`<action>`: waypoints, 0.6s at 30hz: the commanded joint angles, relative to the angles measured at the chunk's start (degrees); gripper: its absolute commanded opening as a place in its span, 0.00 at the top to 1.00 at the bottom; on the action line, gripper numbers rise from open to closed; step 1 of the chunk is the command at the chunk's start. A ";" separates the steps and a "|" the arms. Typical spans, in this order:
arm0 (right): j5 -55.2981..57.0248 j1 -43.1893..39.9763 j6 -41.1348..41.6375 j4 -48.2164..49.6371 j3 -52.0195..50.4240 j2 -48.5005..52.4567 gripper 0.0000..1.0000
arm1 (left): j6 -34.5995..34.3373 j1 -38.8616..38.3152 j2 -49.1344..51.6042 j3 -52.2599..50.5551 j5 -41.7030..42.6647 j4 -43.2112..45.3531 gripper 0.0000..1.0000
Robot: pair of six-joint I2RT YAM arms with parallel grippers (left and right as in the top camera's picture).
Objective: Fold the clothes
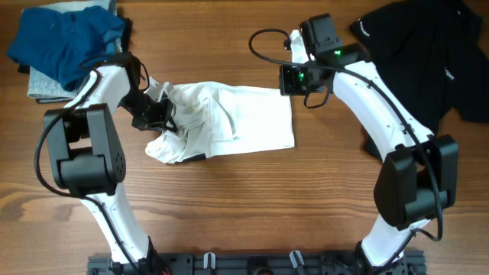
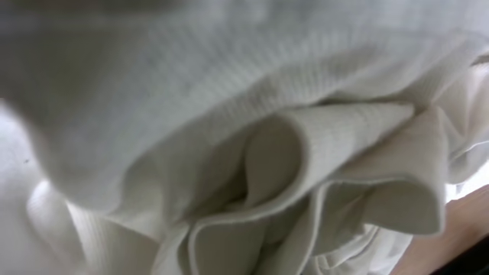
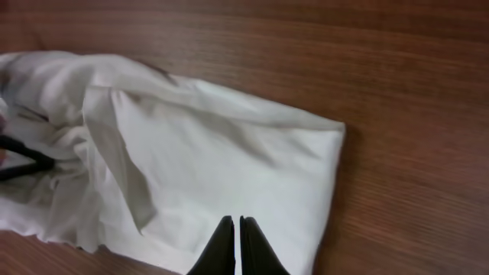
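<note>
Still early on the crumpled white T-shirt: left claw shut in the bunched end, right claw shut and empty, next up is spreading it flat

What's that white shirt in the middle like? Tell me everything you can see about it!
The white shirt looks like soft, finely ribbed cloth. It lies on the wooden table, its right half flat and smooth, its left half bunched into deep folds. The left gripper is buried in that bunch, closed on it. The right gripper hovers closed over the flat end; it pinches no cloth.
</note>
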 commanded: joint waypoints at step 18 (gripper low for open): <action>-10.21 0.17 5.35 14.64 -17.40 10.82 0.96 | -7.54 -18.18 -20.96 -0.70 0.48 8.15 0.96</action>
